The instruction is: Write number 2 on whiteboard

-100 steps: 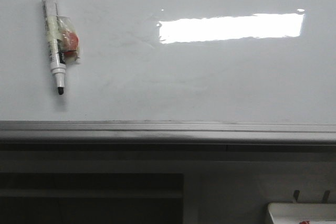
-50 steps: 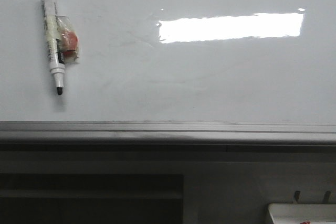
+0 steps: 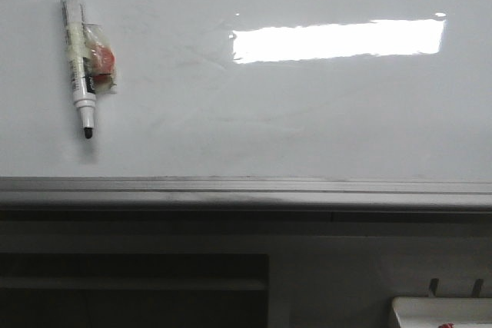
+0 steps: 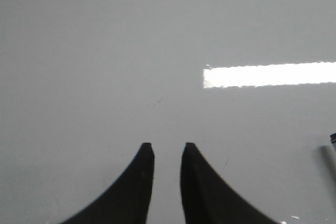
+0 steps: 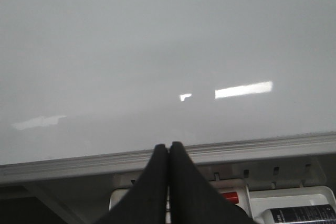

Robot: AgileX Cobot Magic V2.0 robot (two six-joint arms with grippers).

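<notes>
Lying flat on the whiteboard [image 3: 307, 113], an uncapped black-tipped marker [image 3: 78, 51] sits at its far left in the front view, tip toward the grey metal ledge [image 3: 246, 191], with a crumpled clear wrapper holding something red [image 3: 101, 59] touching its barrel. No drawn number 2 is visible on the board; only faint smudges and a bright rectangular glare [image 3: 338, 39] show on its glossy face.

Below the ledge, a white tray [image 5: 294, 198] appears in the right wrist view; in it lie a dark bottle with a printed label [image 5: 299, 215] and a red-capped item [image 5: 230, 196], partly hidden behind the right tool [image 5: 168, 145]. The same tray's corner [image 3: 442, 311] peeks in at the lower right of the front view, with a speck of red inside.

The right tool's two dark fingers are pressed together with nothing between them, over the ledge. The left tool [image 4: 167, 146] hangs over bare board with a narrow gap between its fingers, holding nothing; a blurred dark end of the marker [image 4: 332, 139] shows at the edge of that view, well apart from it
</notes>
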